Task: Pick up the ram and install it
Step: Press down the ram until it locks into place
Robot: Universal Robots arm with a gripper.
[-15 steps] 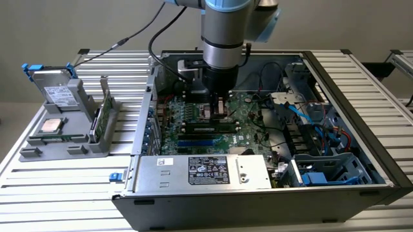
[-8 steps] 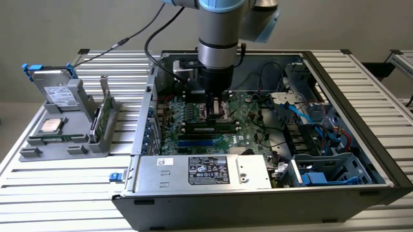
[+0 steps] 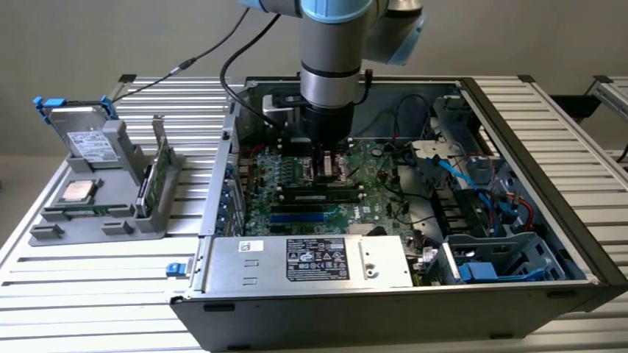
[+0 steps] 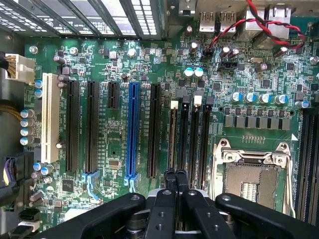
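The end effector (image 4: pixel 175 180) is seen closest, its two dark fingers pressed together with no gap and nothing visibly pinched between them. It is held low inside the computer case (image 3: pixel 393 309), over the memory slots of the motherboard (image 4: pixel 114 149).

Outside the case, on the exterior view's left, a grey fixture (image 3: pixel 98 220) is set, in which a drive box (image 3: pixel 87 136) with blue clips and a square processor chip (image 3: pixel 79 190) are kept. Within the case, the ram (image 3: pixel 316 195) appears to be lodged in a slot near the middle, just in front of the fingertips; whether it is touched cannot be told. Beside those slots the processor socket (image 4: pixel 251 179) is found, and toward the case's right side loose blue cables (image 3: pixel 471 187) are draped.

Several faults are judged possible. If pressure is applied at one end only, the stick could be tilted and left half seated, with a latch not caught. The closed fingers could be slid off the narrow upper edge onto a neighbouring slot or onto small board components. A misaligned notch could be forced and the slot damaged.

The case is carried on a table (image 3: pixel 88 294) of pale ribbed metal slats. A plain grey wall is seen behind, and the scene is evenly lit.
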